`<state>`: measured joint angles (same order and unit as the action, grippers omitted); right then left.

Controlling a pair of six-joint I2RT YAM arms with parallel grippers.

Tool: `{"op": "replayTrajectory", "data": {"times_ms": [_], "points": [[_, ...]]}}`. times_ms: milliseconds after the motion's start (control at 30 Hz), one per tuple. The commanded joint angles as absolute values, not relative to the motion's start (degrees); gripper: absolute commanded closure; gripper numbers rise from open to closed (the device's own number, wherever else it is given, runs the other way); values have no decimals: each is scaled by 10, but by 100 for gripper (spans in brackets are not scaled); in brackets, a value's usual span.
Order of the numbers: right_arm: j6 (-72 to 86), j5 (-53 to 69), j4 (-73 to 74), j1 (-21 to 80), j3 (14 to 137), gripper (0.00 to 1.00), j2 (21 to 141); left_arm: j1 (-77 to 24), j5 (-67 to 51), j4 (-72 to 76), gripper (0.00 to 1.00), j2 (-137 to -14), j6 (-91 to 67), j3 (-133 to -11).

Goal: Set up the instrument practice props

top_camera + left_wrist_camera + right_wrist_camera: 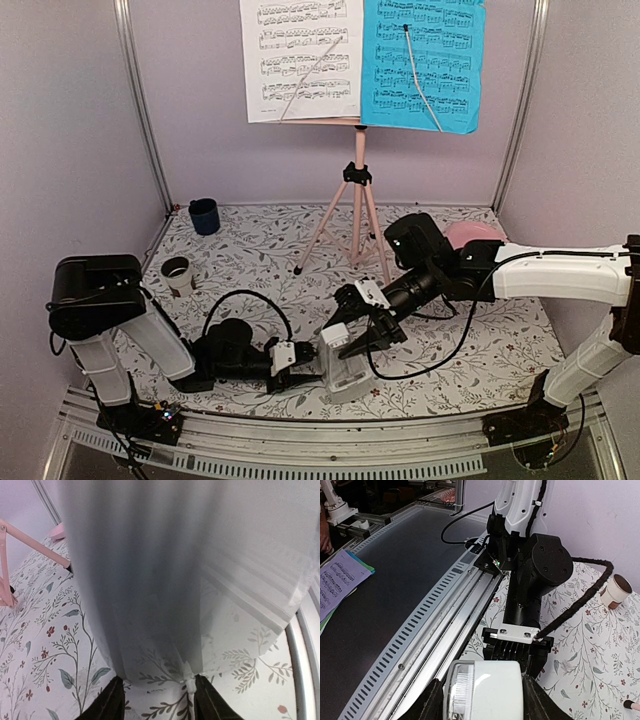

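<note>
Low in the middle of the top view, the white metronome sits just above the near edge of the floral cloth, caught between both arms. The left gripper reaches it from the left. In the left wrist view its dark fingers stand open at the near edge of the pale body, which fills most of that frame. The right gripper comes down on it from the upper right. In the right wrist view its fingers press against both flanks of the white casing, with the plain, squarish top facing the camera.

Further up the frame, the pink music stand stands on its tripod at the back of the cloth. It carries a white sheet on the left and a blue sheet on the right, side by side. A dark blue cup sits at the back left, a paper cup nearer the left arm. A pink plate shows behind the right arm.
</note>
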<state>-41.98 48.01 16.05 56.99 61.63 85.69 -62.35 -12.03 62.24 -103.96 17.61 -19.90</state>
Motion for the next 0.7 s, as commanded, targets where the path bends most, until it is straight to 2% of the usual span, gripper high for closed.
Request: {"op": "replayTrajectory", "data": {"times_ms": [0, 100, 333, 400, 667], "points": [[-414, 498, 91, 575, 625, 98, 818, -617, -116, 622, 47, -1025, 181, -196], [-395, 464, 79, 575, 623, 99, 821, -611, -98, 639, 31, -1003, 163, -181], [-345, 379, 38, 575, 619, 100, 820, -596, 36, 630, 14, -912, 103, -155], [-332, 343, 24, 575, 617, 100, 821, -593, 62, 625, 2, -886, 91, -147], [-178, 91, -62, 574, 628, 100, 852, -583, 160, 591, 0, -792, 10, -133]]}}
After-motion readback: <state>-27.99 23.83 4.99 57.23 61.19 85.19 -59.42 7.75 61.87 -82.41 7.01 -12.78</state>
